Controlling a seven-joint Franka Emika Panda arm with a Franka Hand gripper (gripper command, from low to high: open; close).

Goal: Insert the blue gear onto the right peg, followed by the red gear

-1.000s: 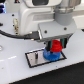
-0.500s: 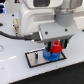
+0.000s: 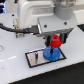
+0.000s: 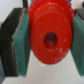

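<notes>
In the exterior view the blue gear (image 3: 50, 53) lies flat on the grey plate (image 3: 35, 58), at the plate's end toward the exterior view's right; the right peg comes up through its centre hole. The other thin dark peg (image 3: 36, 56) stands free on the plate. My gripper (image 3: 56, 42) is shut on the red gear (image 3: 56, 40) and holds it just above the blue gear. In the wrist view the red gear (image 4: 51, 36) fills the middle, clamped between the two teal finger pads (image 4: 23, 40), its centre hole dark.
The plate has a black border and lies on a white table (image 3: 15, 70). The white arm body (image 3: 35, 15) hangs over the back of the scene. Black cables (image 3: 10, 29) run along the table toward the exterior view's left.
The gripper with the red gear has risen slightly away from the blue gear. The blue gear and plate have not moved.
</notes>
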